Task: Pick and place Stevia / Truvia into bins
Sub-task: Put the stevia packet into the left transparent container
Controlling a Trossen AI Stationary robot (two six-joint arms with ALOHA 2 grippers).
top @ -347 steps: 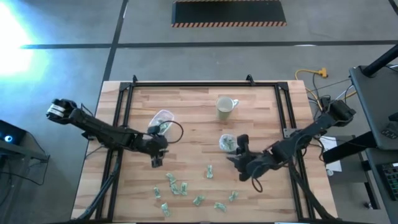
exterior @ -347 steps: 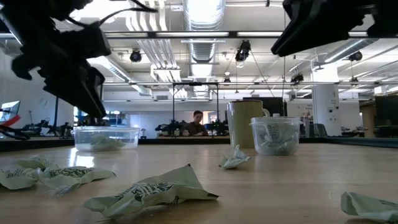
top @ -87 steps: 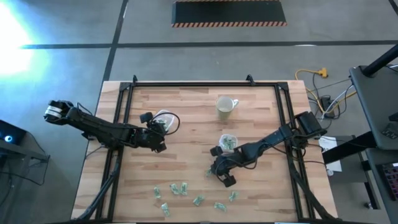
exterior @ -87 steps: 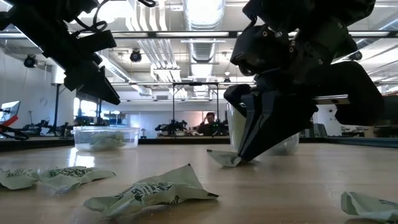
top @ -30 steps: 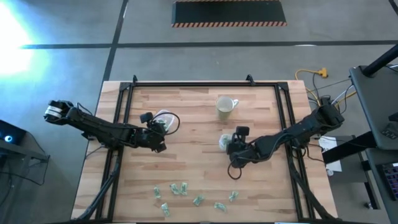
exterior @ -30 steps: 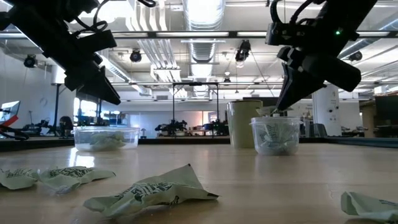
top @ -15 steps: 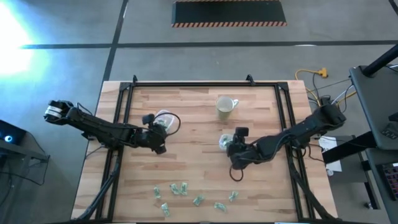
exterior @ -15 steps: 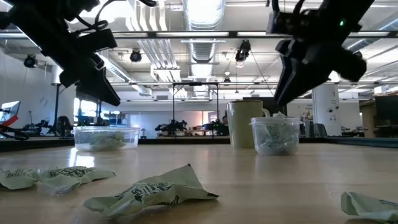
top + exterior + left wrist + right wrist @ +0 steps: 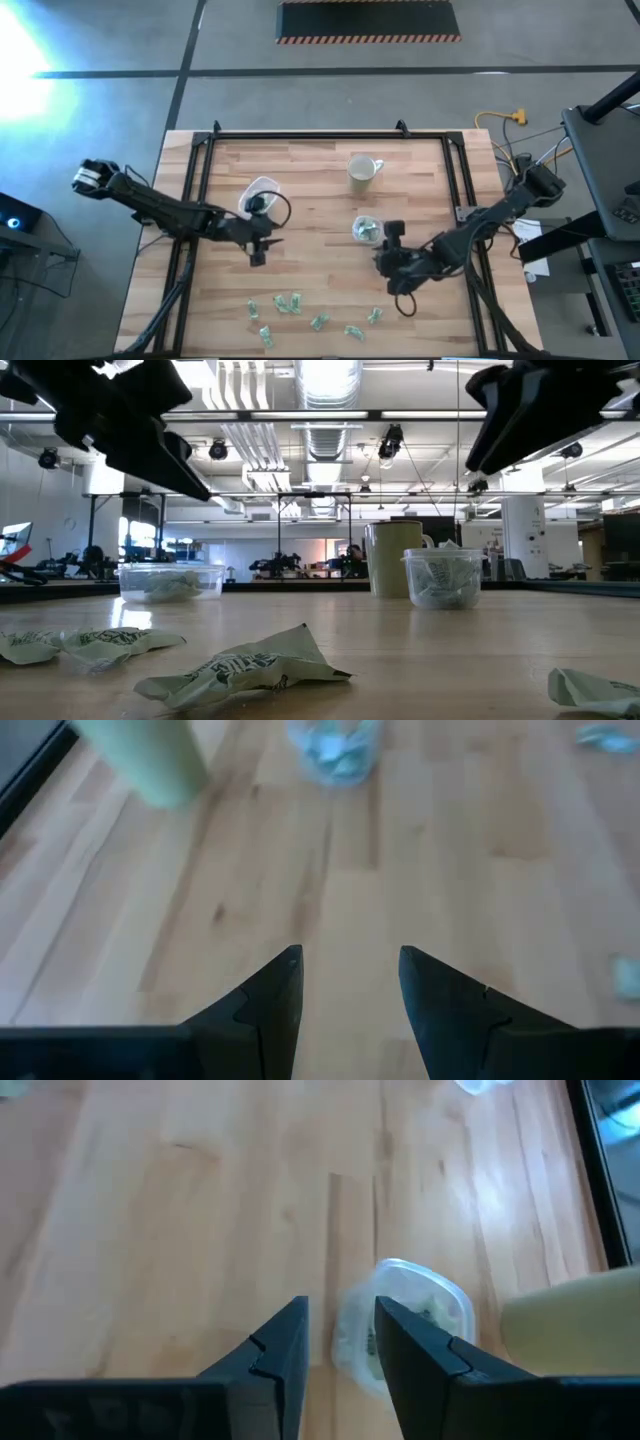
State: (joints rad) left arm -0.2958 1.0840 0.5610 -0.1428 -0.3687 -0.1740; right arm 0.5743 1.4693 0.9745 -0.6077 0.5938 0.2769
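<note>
Several green-and-white Stevia / Truvia packets (image 9: 290, 302) lie flat near the table's near edge, large in the low view (image 9: 240, 665). The wider clear bin (image 9: 258, 190) and the smaller clear cup bin (image 9: 365, 230) stand on the table, each with packets inside. My left gripper (image 9: 257, 250) hangs open above bare wood on the near side of the wider bin, nothing between its fingers (image 9: 345, 985). My right gripper (image 9: 382, 252) hangs open just near-right of the cup bin (image 9: 405, 1320), also with nothing between its fingers (image 9: 340, 1335).
A pale mug (image 9: 362, 172) stands on the far side of the cup bin, also seen in the low view (image 9: 392, 572). A black frame (image 9: 330, 135) runs around the tabletop. Bare wood lies between the bins and the loose packets.
My right gripper has parted its fingers over the cup bin, then risen and drawn back toward the near edge. My left gripper has swung away from the wider bin toward the near edge and tipped up somewhat. The packets on the table have not moved.
</note>
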